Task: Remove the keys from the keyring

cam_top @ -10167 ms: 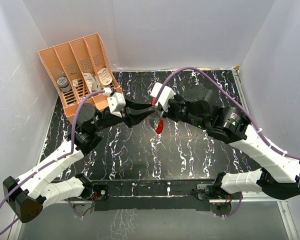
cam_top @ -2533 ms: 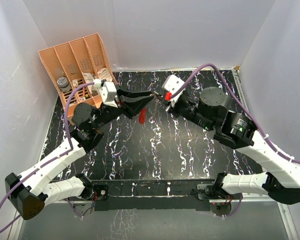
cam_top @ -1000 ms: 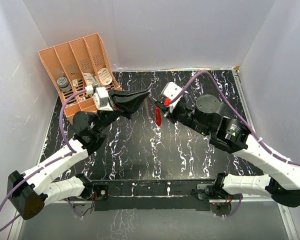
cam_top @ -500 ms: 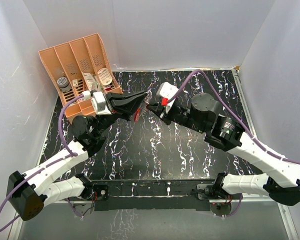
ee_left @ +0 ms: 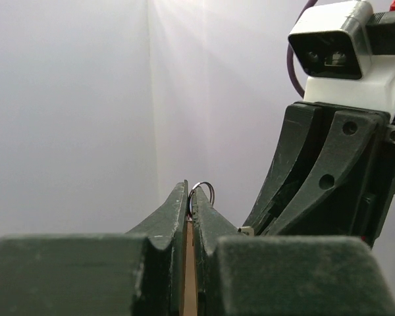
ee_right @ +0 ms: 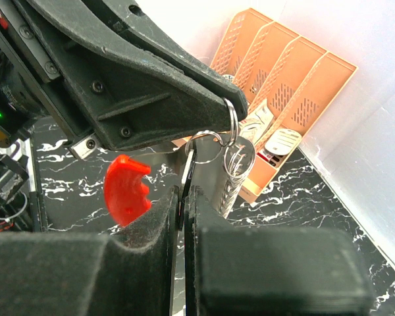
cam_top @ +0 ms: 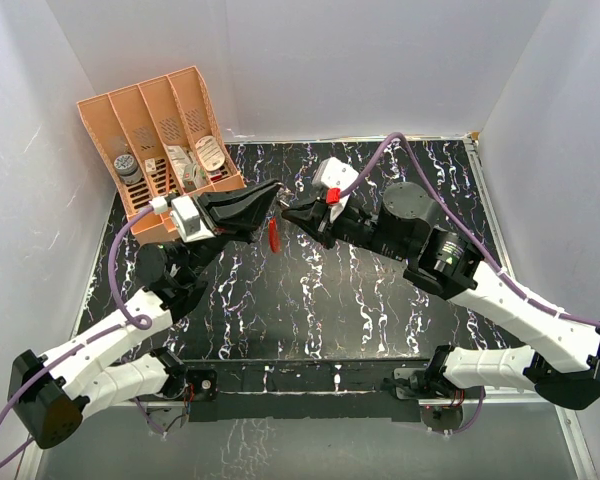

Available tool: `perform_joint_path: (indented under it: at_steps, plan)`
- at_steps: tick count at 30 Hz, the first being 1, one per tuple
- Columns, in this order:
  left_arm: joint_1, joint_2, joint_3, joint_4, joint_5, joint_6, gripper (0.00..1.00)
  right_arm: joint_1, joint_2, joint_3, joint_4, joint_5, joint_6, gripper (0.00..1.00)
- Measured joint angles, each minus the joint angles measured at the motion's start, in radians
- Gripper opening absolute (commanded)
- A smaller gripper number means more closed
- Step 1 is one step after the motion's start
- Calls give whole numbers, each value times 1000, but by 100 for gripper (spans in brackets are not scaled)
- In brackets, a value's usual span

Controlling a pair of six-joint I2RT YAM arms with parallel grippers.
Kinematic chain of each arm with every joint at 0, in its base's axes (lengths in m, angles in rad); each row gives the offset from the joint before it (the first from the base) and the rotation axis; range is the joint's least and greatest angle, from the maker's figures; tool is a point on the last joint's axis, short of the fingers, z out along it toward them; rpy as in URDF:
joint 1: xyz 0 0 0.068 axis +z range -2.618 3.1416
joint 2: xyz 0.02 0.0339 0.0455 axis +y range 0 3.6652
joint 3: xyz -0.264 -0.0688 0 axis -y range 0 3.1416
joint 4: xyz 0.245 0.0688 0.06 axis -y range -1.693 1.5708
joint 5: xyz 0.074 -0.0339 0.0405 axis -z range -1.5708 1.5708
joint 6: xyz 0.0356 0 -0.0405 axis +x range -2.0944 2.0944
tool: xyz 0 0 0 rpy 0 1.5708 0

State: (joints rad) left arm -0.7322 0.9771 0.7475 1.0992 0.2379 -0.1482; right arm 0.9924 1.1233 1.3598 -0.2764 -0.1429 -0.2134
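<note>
The keyring's thin metal ring (ee_left: 202,190) is pinched in my left gripper (ee_left: 189,192), which is shut on it above the table. In the right wrist view the ring (ee_right: 231,122) hangs from the left fingertips (ee_right: 207,105), with a silver coil (ee_right: 236,166) and the red oval tag (ee_right: 126,189) dangling below. My right gripper (ee_right: 184,192) is shut on the small flat dark-and-silver key (ee_right: 189,168), which is linked to the ring. From above, the left gripper (cam_top: 272,192) and the right gripper (cam_top: 286,214) meet tip to tip, with the red tag (cam_top: 273,235) hanging under them.
The peach organiser (cam_top: 108,113) with several compartments stands at the back left, close behind the left gripper; it also shows in the right wrist view (ee_right: 286,69). The black marbled table (cam_top: 310,310) lies below. White walls enclose the table.
Both grippers have moved left together toward the organiser, still joined at the ring. The red tag has moved left with them and swung beneath.
</note>
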Motion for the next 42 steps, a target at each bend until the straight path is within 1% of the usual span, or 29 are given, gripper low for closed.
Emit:
perform_joint_path:
  at_steps: [13,28,42]
  plan:
    - [-17,-21,-30,7,-123,127,0,-5,0,0,20,-15,37,0]
    - [-29,-20,-41,-6,-167,178,0,-6,0,10,0,-10,35,0]
    - [-29,-68,-41,-77,-210,230,0,-2,29,168,-126,24,-15,0]
